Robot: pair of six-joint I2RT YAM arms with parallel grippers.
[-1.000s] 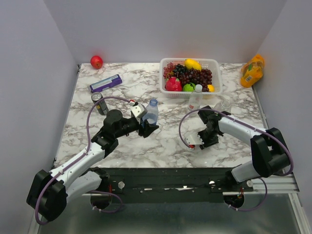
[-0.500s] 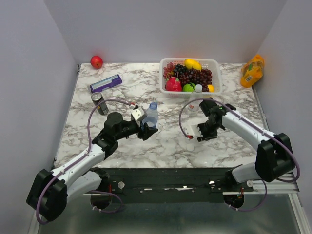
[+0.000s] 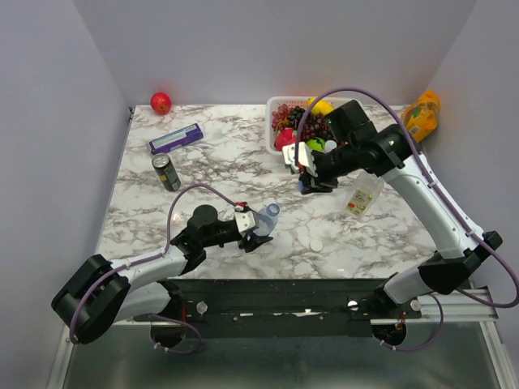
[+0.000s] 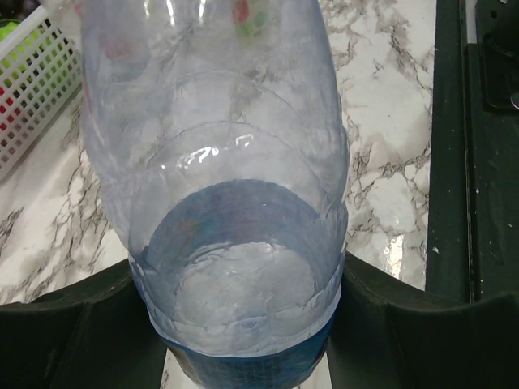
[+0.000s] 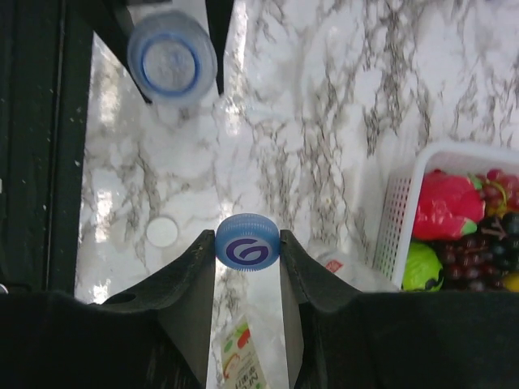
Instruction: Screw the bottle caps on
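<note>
My left gripper (image 3: 256, 235) is shut on the blue-labelled clear bottle (image 3: 267, 219), holding it tilted near the table's front edge; its mouth is uncapped. The bottle fills the left wrist view (image 4: 235, 186), with my fingers (image 4: 397, 324) pressed on both sides. My right gripper (image 3: 312, 181) is raised over the table's middle, shut on a blue cap (image 5: 247, 241). From the right wrist view the bottle's open mouth (image 5: 172, 58) lies ahead and to the left. A white cap (image 3: 316, 244) lies loose on the table and shows in the right wrist view (image 5: 162, 232). A yellow-green-labelled bottle (image 3: 362, 195) stands upright.
A white basket (image 3: 274, 147) of fruit stands at the back, with a white-capped bottle (image 3: 330, 147) in front of it. A dark can (image 3: 166, 172), a purple box (image 3: 176, 138) and a red apple (image 3: 160, 103) are at the left. An orange bag is at the far right.
My right gripper has risen off the table and swung back and left with the blue cap. My left gripper has pulled the bottle nearer the front edge and to the right.
</note>
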